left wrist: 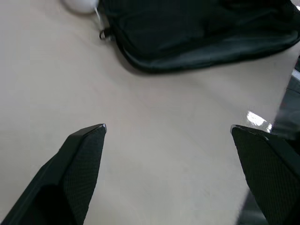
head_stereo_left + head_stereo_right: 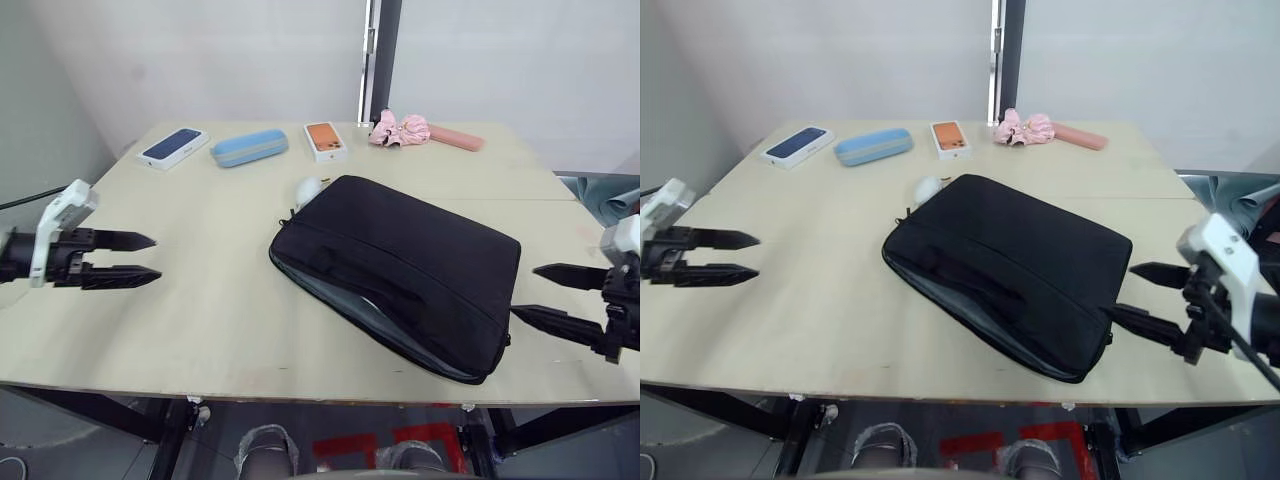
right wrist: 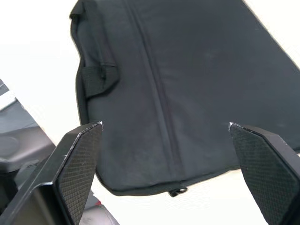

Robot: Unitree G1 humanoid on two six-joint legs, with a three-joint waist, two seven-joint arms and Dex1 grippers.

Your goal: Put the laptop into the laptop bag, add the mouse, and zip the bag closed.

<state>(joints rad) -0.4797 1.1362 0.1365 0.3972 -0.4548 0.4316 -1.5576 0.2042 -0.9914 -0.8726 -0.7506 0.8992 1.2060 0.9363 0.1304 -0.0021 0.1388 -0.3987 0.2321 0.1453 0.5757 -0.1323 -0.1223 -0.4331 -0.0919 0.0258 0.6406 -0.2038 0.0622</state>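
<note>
the laptop bag [image 2: 400,272] lies flat on the bench [image 2: 200,310], long axis slanting from mid-bench toward the near right edge, its mouth gaping along the near side. the right gripper [image 2: 560,298], fingers spread and empty, sits just beside its right end. the left gripper [image 2: 132,259], also spread, hovers well apart near the left edge.
</note>
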